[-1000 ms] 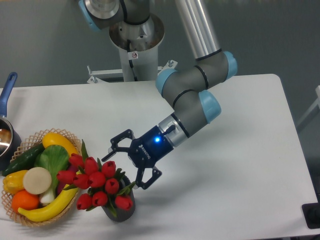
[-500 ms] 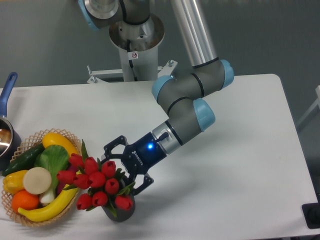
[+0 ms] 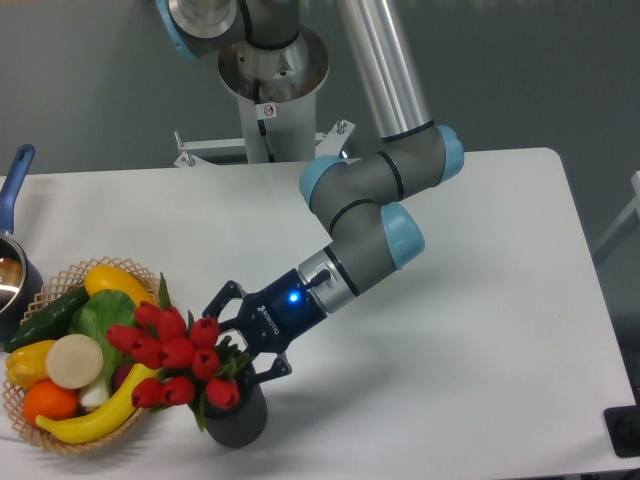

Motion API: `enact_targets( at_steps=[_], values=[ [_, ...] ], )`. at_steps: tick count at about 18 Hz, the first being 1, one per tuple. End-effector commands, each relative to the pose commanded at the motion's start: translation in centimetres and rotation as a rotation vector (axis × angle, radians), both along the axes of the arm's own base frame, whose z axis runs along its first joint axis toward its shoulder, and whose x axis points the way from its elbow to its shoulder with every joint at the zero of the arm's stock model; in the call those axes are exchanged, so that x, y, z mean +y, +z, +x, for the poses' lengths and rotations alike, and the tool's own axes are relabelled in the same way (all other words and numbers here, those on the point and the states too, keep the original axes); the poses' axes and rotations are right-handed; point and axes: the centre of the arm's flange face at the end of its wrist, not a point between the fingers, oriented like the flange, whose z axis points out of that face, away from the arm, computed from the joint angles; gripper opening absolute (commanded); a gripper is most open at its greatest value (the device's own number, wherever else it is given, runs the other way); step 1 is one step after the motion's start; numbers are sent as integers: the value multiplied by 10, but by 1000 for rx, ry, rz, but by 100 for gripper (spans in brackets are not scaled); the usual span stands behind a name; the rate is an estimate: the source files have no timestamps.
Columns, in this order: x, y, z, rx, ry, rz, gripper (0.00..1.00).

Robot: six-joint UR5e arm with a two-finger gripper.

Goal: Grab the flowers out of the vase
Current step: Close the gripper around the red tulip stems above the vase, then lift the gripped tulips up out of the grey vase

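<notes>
The flowers, a bunch of red tulip buds with green leaves, stand in the dark grey vase near the table's front left and lean left toward the basket. My gripper comes in from the right, just above the vase's rim. It is open, with one finger behind the bunch and the other in front, so the right side of the bunch sits between the jaws. The stems inside the vase are hidden by leaves and fingers.
A wicker basket of fruit and vegetables sits right beside the flowers on the left. A blue-handled pot is at the far left edge. The arm's base column stands behind the table.
The gripper has moved down and left into the bunch. The flowers have been pushed left and now lean toward the basket. The jaws stay spread.
</notes>
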Motion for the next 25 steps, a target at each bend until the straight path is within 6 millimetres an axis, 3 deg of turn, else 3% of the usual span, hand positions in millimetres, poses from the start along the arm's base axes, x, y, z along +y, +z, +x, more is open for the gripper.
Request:
enact_targets(
  at_steps=[13,19,25],
  values=[
    [-5,8,-2,-7,10,5,33],
    [-14,49,0,-20,21,49,33],
    [-13,62,-2,-28,29,51,33]
  ],
)
